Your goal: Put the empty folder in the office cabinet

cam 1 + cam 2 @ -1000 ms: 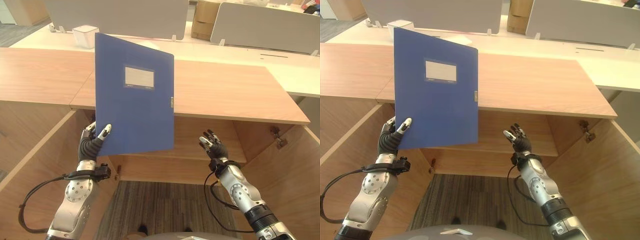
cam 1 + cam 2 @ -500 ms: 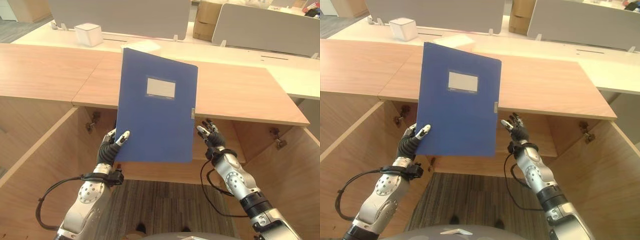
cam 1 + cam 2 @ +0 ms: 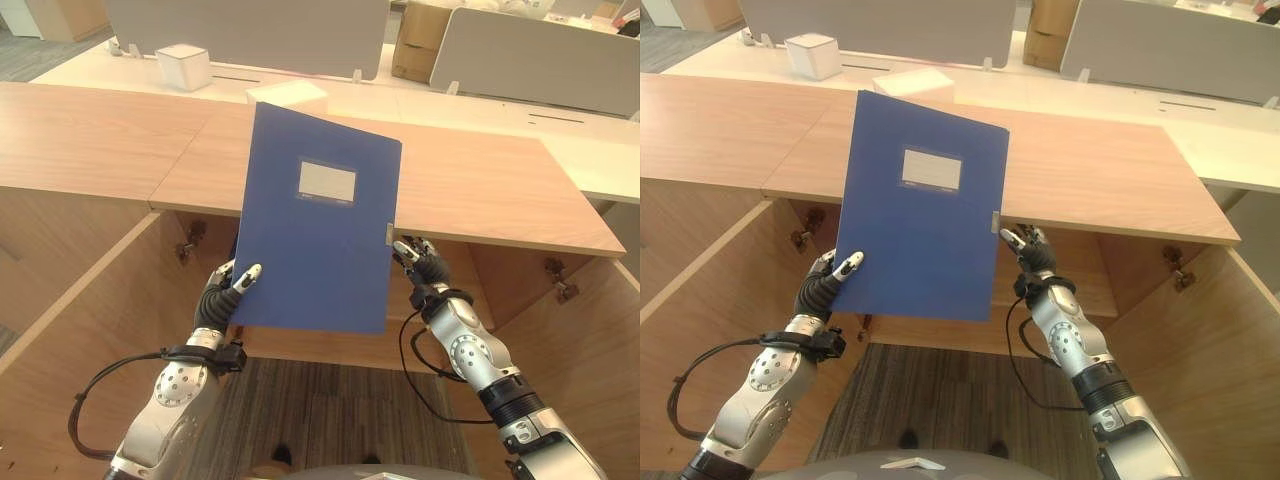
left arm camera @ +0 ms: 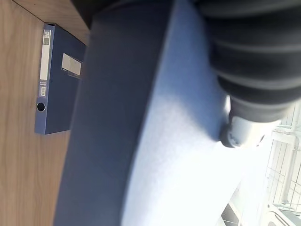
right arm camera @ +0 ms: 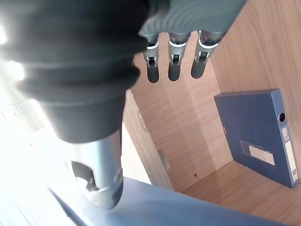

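At frame centre, the left hand (image 3: 222,297) pinches the flat blue plastic folder (image 3: 315,235) by its lower left corner, upright. The right hand (image 3: 423,268), fingers straight, touches its right edge.

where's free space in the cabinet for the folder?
The blue folder is pinched in the left hand, with the right hand at its right edge. Inside the cabinet a blue box file lies flat on the shelf. The bare wood beside it, toward the side wall, looks free.
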Tool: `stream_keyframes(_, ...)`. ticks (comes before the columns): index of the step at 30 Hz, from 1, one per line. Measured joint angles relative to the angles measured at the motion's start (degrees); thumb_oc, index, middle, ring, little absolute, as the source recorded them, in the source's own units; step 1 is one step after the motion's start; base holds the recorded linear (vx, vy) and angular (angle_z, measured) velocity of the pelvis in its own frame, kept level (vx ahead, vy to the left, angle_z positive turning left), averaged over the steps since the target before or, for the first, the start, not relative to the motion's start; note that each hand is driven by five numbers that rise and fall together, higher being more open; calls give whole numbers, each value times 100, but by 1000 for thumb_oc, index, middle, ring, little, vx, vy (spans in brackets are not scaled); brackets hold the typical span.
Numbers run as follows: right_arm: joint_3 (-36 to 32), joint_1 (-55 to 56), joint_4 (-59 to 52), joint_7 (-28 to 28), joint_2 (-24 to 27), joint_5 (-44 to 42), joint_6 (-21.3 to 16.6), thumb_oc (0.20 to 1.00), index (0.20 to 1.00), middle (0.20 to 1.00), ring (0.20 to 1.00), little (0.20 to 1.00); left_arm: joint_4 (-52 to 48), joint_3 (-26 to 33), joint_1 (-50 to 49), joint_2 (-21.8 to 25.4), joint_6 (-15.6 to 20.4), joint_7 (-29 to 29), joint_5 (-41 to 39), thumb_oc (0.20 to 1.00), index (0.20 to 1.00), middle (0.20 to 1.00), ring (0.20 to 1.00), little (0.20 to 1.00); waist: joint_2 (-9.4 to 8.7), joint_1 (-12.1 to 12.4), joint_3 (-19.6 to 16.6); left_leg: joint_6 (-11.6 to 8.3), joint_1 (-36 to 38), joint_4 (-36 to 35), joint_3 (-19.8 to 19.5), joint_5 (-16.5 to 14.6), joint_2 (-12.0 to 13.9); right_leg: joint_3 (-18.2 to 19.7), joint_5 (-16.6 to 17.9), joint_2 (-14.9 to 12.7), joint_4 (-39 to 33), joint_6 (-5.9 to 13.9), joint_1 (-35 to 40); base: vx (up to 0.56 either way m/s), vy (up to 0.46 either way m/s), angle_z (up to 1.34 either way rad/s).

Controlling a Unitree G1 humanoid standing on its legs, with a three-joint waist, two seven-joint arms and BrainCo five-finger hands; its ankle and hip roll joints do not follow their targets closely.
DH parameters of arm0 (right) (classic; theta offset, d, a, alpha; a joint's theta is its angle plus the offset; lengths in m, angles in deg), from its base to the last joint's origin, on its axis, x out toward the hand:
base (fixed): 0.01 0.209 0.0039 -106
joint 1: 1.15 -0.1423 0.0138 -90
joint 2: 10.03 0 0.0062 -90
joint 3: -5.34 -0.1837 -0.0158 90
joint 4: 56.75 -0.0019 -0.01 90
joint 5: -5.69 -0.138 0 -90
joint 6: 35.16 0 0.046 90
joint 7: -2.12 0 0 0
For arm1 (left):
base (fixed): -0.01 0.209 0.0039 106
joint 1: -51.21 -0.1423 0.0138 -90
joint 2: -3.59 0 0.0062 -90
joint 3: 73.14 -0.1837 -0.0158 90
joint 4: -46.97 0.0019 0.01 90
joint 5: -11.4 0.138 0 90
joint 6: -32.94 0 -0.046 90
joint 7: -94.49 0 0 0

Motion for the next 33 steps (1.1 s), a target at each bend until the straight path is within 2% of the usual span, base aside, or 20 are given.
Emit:
stream_keyframes(9, -23, 1, -11, 122, 7, 0, -1, 1000, 1000, 1000, 1000, 1000, 0, 23, 0, 0, 0, 18, 8, 200, 200, 200, 200, 200, -93, -5, 74, 0, 16, 2, 54, -1, -1, 46, 7, 0, 0, 8, -13, -4, 1, -1)
stream_keyframes(15, -117, 117, -177, 113, -79, -4, -29, 1000, 1000, 1000, 1000, 1000, 0, 84, -2, -27, 0, 55, 17, 200, 200, 200, 200, 200, -67, -19, 96, 2, 27, 1, 116, -2, -2, 107, 18, -2, 0, 17, -32, -8, 5, -5)
stream_keyframes(19, -456, 312, -182, 107, -247, -4, -151, 1000, 1000, 1000, 1000, 1000, 0, 96, -2, -47, 0, 117, 40, 200, 200, 200, 200, 200, -57, -47, 103, 2, 48, 1, 123, -3, -3, 116, 23, 1, 0, 10, -18, 0, 0, 0)
stream_keyframes(22, -538, 440, -218, 106, -260, -4, -200, 1000, 1000, 1000, 1000, 1000, -1, 314, 0, -65, 3, 192, 198, 200, 200, 200, 200, 200, -44, -163, 112, -20, 84, -2, 148, -25, -1, 140, 22, -1, 0, 12, 11, 13, 9, -4)
stream_keyframes(25, -774, 744, -408, 76, -303, -4, -278, 1000, 1000, 1000, 1000, 1000, -7, 373, -32, -79, 6, 257, 257, 200, 200, 200, 200, 200, -36, -157, 117, -16, 87, -1, 154, -23, -1, 148, 24, -2, 0, 13, 12, 0, 0, 0)
stream_keyframes(30, -732, 761, -501, 47, -285, -3, -289, 1000, 1000, 1000, 1000, 1000, -7, 461, -54, -211, 6, 296, 268, 200, 200, 200, 200, 200, -36, -306, 116, -17, 90, -1, 171, -23, 1, 166, 26, 2, 0, 16, 7, 0, 0, 0)
stream_keyframes(33, -580, 758, -891, 103, -248, -3, -263, 1000, 1000, 1000, 1000, 1000, -7, 444, -52, -244, 6, 289, 268, 200, 200, 200, 200, 200, -37, -312, 115, -16, 98, 0, 198, -22, 5, 195, 30, 8, 0, 11, -1, 2, -2, -5)
